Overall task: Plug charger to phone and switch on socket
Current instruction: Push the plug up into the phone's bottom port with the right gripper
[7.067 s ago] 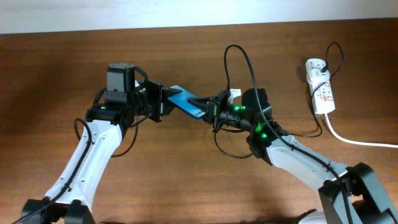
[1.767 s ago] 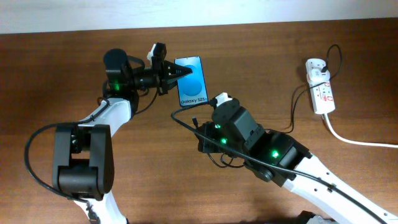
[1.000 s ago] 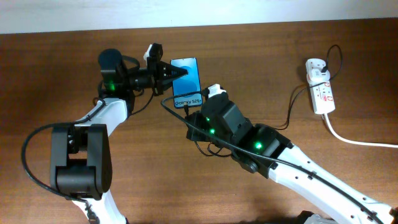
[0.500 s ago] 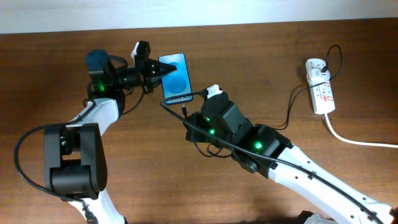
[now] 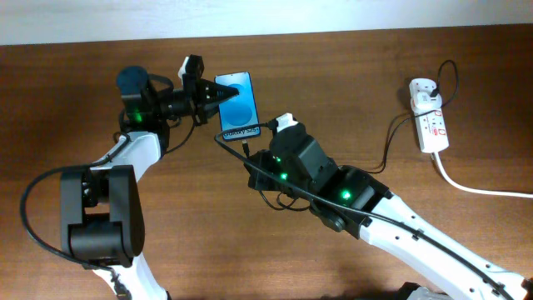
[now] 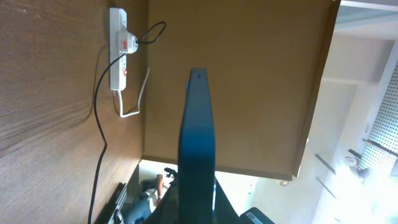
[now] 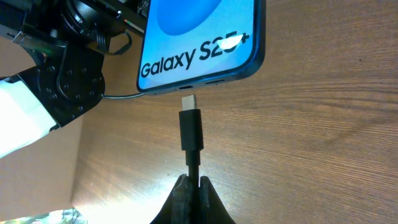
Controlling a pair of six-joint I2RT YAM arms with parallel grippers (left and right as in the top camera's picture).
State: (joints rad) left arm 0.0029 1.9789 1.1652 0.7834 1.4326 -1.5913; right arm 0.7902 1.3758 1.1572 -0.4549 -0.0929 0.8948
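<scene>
Across the whole overhead view stretched the brown wooden table (image 5: 350, 75), with everything else set on or above it. Next in bulk came the right arm (image 5: 375, 208), white with a black wrist, reaching from the lower right toward the middle. The left arm (image 5: 125, 158) bent up the left side and turned inward.

At its end, the left gripper (image 5: 218, 94) was clamped on one long edge of the phone (image 5: 236, 104). The blue screen faced upward, with the black lettering at the end nearer the right arm. From the left wrist camera the phone showed edge-on between the dark fingers. It was held up clear of the wood.

Far off on the right side of the table lay the socket (image 5: 429, 117), well apart from both arms. A white cord (image 5: 475, 187) ran from it toward the right edge. How its switches stood was too small to tell.

From the plug block at the socket's far end, the charger (image 5: 391, 158) trailed as a thin black cable toward the right arm.

Smallest of all, the connector tip (image 7: 190, 127) stood out from the right gripper (image 7: 189, 180), whose jaws were pinched together on the cable just behind it. The metal end sat just short of the port in the phone's lower edge, lined up with it but not inside.
</scene>
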